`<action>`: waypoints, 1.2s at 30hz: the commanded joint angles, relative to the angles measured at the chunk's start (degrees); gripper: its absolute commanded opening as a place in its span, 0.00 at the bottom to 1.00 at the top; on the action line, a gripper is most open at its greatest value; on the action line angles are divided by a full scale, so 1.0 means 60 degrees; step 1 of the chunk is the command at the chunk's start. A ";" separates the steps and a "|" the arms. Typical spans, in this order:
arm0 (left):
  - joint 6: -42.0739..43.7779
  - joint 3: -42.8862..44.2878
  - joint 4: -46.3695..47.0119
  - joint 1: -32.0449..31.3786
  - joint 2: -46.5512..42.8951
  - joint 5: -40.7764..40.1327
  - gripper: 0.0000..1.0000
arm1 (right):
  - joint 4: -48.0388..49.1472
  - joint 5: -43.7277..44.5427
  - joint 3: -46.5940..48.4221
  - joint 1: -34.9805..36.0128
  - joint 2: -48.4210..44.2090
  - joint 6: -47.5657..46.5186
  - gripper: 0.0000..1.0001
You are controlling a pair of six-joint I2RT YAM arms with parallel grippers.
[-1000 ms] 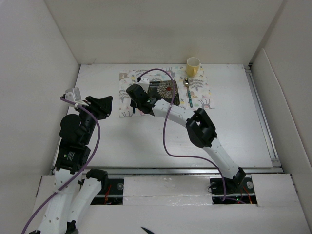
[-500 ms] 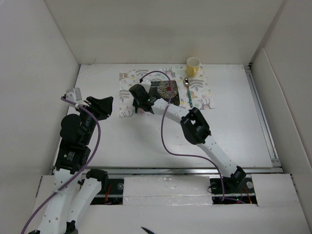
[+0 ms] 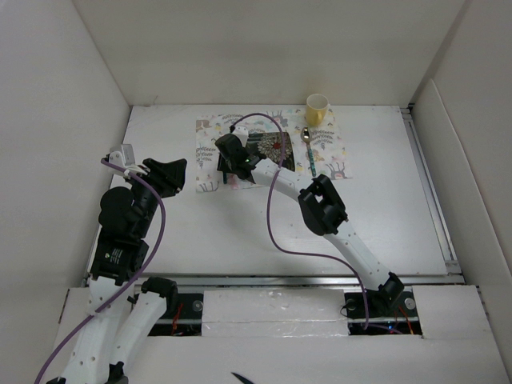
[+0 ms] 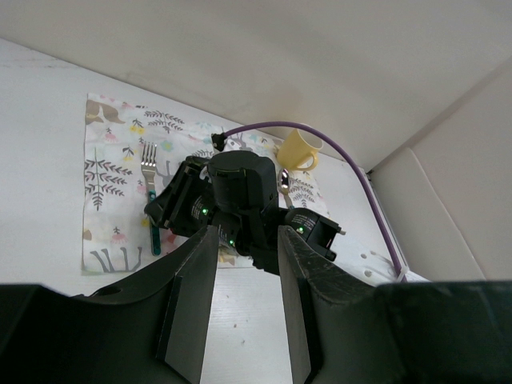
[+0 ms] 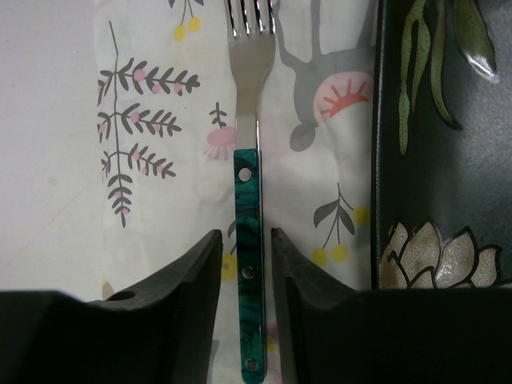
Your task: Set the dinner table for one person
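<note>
Top external: single place setting at far edge of dinner table [image 3: 384, 208].
Counted: one placemat [image 3: 206, 136], one plate [image 3: 272, 146], one fork [image 5: 248, 184], one spoon [image 3: 309, 156], one cup [image 3: 318, 108]. Plain white, flat, rectangular tabletop. Right gripper [image 5: 244, 234] parted astride fork handle; left gripper [image 4: 246, 232] parted, empty, near left edge.

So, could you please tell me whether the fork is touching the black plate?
Apart. The right wrist view shows a clear strip of floral placemat between the fork and the near edge of the black plate.
</note>
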 commanded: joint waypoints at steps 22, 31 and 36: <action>0.0683 0.0561 0.0237 0.0118 0.0134 0.0512 0.70 | 0.5648 0.1554 -1.0228 0.1063 -1.2867 -0.3957 1.00; 0.0609 0.0327 0.0838 0.0206 0.0002 0.1053 0.70 | 0.2929 0.4896 -1.5315 0.0509 -2.1332 -0.3623 1.00; 0.0566 -0.0039 0.1391 0.0206 0.0017 0.1844 0.70 | 0.2456 0.4710 -1.6358 0.0068 -2.2802 -0.3125 1.00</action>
